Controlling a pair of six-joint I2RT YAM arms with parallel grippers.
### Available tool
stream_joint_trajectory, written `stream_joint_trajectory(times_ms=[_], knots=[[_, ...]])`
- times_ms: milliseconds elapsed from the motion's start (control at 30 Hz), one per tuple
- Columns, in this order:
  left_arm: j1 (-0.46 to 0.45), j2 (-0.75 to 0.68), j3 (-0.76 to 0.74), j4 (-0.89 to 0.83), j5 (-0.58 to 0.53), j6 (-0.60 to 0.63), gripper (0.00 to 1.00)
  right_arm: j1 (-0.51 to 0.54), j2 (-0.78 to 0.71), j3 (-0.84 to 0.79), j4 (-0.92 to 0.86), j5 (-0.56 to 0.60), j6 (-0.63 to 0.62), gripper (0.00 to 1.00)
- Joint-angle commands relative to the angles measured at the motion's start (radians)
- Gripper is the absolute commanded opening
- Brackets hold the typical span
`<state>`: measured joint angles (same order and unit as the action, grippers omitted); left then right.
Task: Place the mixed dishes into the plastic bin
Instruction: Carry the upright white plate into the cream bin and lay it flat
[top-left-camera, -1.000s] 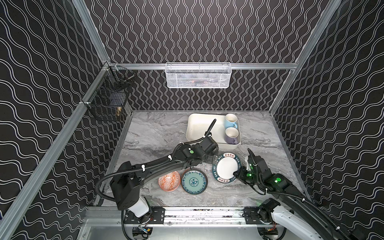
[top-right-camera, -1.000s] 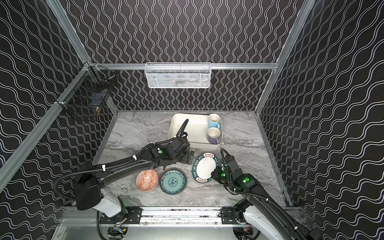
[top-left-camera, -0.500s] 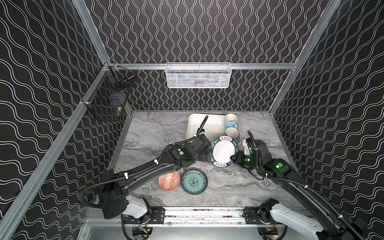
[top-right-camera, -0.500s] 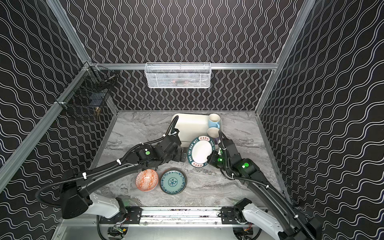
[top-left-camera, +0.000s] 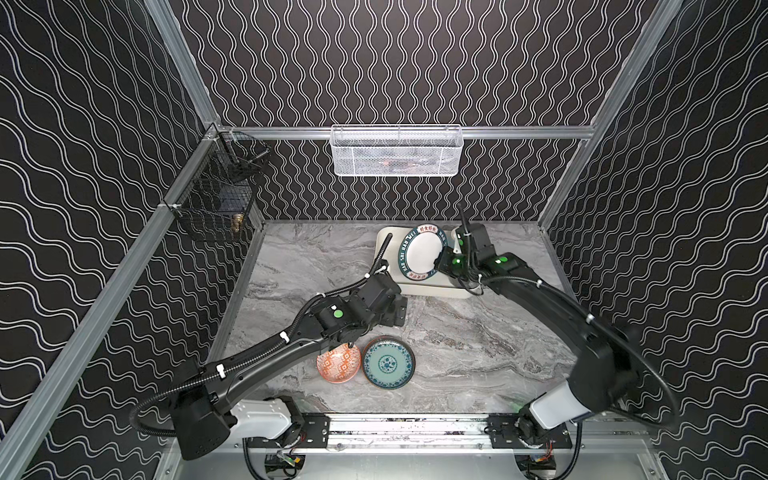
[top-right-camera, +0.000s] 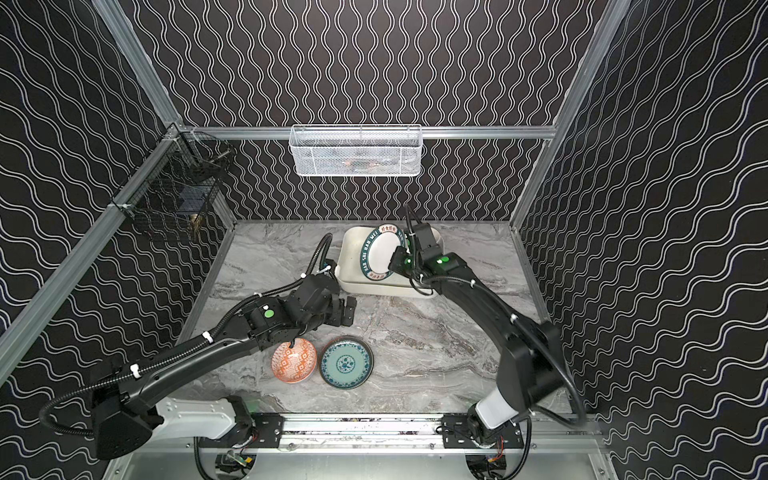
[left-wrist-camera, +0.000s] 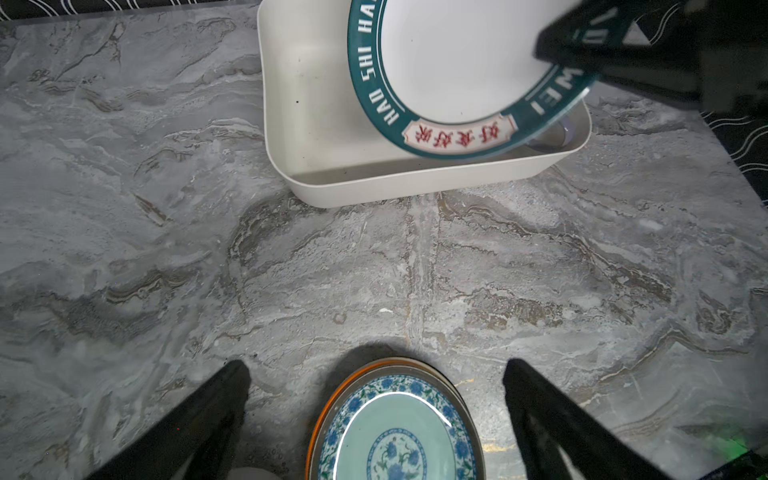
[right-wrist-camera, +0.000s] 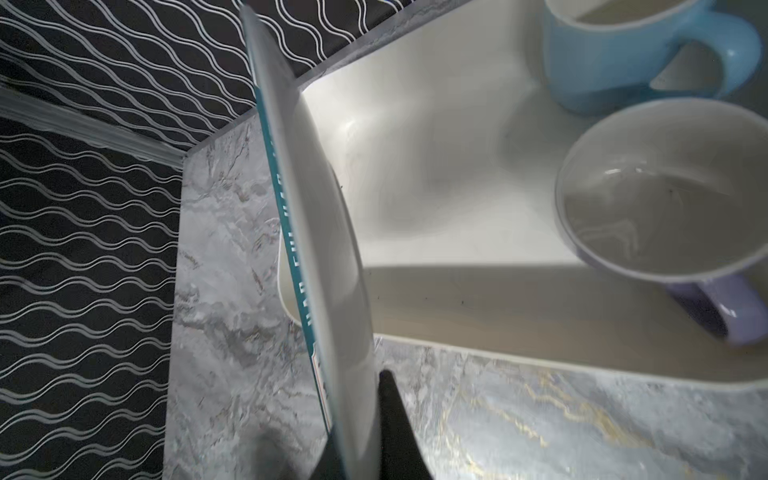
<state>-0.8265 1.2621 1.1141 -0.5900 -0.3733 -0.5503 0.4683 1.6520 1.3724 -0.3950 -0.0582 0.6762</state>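
The right gripper (top-left-camera: 439, 262) is clamped tight on the rim of the lettered plate (top-left-camera: 423, 252), holding it tilted up on edge over the bin (top-left-camera: 424, 289) at the far middle of the table (top-left-camera: 457, 340). In the right wrist view the plate (right-wrist-camera: 316, 232) shows edge-on, pinched between the fingers (right-wrist-camera: 395, 419), with its free side hanging above the bin's (right-wrist-camera: 436, 174) open floor. Whether its lower edge touches the bin floor is hard to say.

Inside the bin, at its right end, sit the blue mug (right-wrist-camera: 623, 54) and the lilac mug (right-wrist-camera: 665, 216), upright and just beside each other.

Over on the left, the left gripper (top-left-camera: 395, 309) hangs wide open with nothing in it, above bare table just near of the bin. In its wrist view the two fingers (left-wrist-camera: 199, 419) stand spread on either side of the teal plate (left-wrist-camera: 399, 436).

That teal plate (top-left-camera: 388, 362) lies flat at the near middle of the table, an orange rim peeking from beneath it. Right beside it on the left sits the orange bowl (top-left-camera: 338, 363), well apart from the bin in both top views.
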Motion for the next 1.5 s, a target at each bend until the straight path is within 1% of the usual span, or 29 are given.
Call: stream_joint_trajectory(times_ms=[0,33,67,100,267,467,600,733,833,933,1033,1133,1233,1467], knots=[[0.021,-0.021,-0.02,0.002,-0.026,-0.003,0.99,-0.026,0.107,0.065,0.066,-0.045,-0.013,0.05],[0.033,-0.026,-0.023,0.002,-0.023,-0.001,0.99,-0.026,0.137,0.082,0.067,-0.057,-0.014,0.05],[0.048,-0.03,-0.029,0.006,-0.011,0.003,0.99,-0.058,0.173,0.098,0.07,-0.079,-0.013,0.05],[0.061,-0.035,-0.033,0.008,-0.002,0.008,0.99,-0.067,0.202,0.108,0.079,-0.098,-0.016,0.05],[0.113,-0.033,-0.056,0.032,0.038,0.023,0.99,-0.082,0.324,0.17,0.088,-0.136,-0.03,0.06],[0.154,0.002,-0.06,0.057,0.093,0.03,0.98,-0.091,0.435,0.251,0.085,-0.189,-0.034,0.07],[0.169,0.013,-0.06,0.06,0.107,0.033,0.99,-0.091,0.483,0.287,0.068,-0.212,-0.042,0.1],[0.18,0.019,-0.063,0.064,0.117,0.033,0.98,-0.091,0.488,0.296,0.048,-0.22,-0.055,0.2],[0.185,0.023,-0.065,0.07,0.129,0.03,0.99,-0.09,0.476,0.295,0.025,-0.201,-0.067,0.33],[0.187,0.024,-0.065,0.073,0.137,0.027,0.99,-0.089,0.466,0.295,0.003,-0.183,-0.074,0.37],[0.185,0.015,-0.067,0.072,0.14,0.027,0.99,-0.086,0.465,0.303,-0.023,-0.171,-0.08,0.47],[0.187,0.004,-0.072,0.074,0.138,0.027,0.98,-0.079,0.47,0.324,-0.061,-0.153,-0.089,0.52],[0.187,-0.005,-0.078,0.076,0.141,0.026,0.99,-0.073,0.462,0.327,-0.076,-0.14,-0.091,0.53],[0.186,-0.03,-0.093,0.077,0.141,0.023,0.99,-0.059,0.413,0.335,-0.115,-0.131,-0.104,0.53]])
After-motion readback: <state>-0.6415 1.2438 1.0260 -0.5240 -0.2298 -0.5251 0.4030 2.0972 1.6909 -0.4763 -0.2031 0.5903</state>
